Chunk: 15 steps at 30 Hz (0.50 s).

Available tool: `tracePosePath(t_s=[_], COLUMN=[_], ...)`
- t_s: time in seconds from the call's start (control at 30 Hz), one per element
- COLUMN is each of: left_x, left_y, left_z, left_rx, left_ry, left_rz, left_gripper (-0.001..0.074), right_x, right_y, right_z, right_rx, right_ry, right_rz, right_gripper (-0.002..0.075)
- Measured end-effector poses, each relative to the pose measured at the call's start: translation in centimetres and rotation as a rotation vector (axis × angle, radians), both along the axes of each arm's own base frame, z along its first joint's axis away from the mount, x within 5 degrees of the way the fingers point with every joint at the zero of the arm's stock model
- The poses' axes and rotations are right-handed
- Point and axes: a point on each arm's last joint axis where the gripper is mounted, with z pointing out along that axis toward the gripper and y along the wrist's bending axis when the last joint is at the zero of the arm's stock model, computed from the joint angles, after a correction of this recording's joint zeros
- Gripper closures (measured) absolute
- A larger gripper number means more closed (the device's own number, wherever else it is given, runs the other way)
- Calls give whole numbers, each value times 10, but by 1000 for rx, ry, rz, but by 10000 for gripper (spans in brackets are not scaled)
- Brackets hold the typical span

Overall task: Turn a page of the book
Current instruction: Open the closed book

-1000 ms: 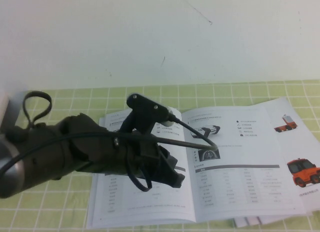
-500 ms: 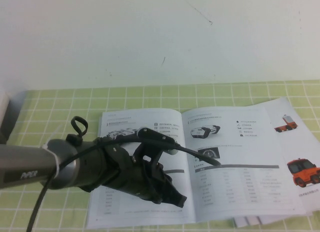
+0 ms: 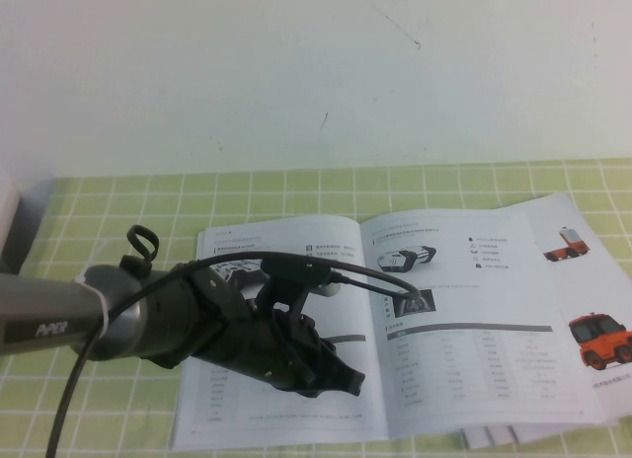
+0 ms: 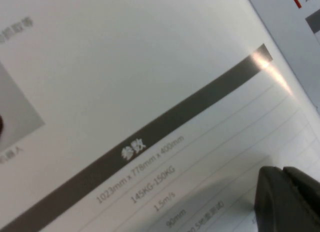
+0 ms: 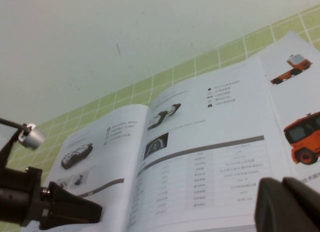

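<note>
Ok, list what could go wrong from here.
1. The left gripper, jaws shut, sits low over the book's left page near the spine: pushing could crease it instead of lifting one leaf.
2. The book lies on loose truck sheets, so it may slide.
The right gripper, shut, hangs off the book's right side.

We see a table covered in a green-and-white checked cloth [image 3: 296, 182] meeting a white wall at its far edge. The open book [image 3: 444, 330] lies flat near the front edge, overlapping white sheets showing orange trucks [image 3: 583, 280] toward the right edge.
</note>
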Motion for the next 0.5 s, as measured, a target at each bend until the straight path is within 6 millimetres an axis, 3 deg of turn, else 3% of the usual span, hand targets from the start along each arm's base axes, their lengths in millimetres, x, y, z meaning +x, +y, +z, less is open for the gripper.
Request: tracePosePath(t_s=[0.23,0.37,0.5], left_x=[0,0,0], left_y=[-1,-1,-1], left_z=[1,0,0], left_rx=[-5,-5,-5], left_ry=[4,6,6], left_rz=[1,1,1], left_gripper=[739,739,739], right_x=[-3,1,20], right_y=[5,4,-1], right_z=[8,32,60], right_rx=[0,-125,-298], right_ry=[7,46,166], right_rz=[54,89,151], right_gripper=[729,729,729])
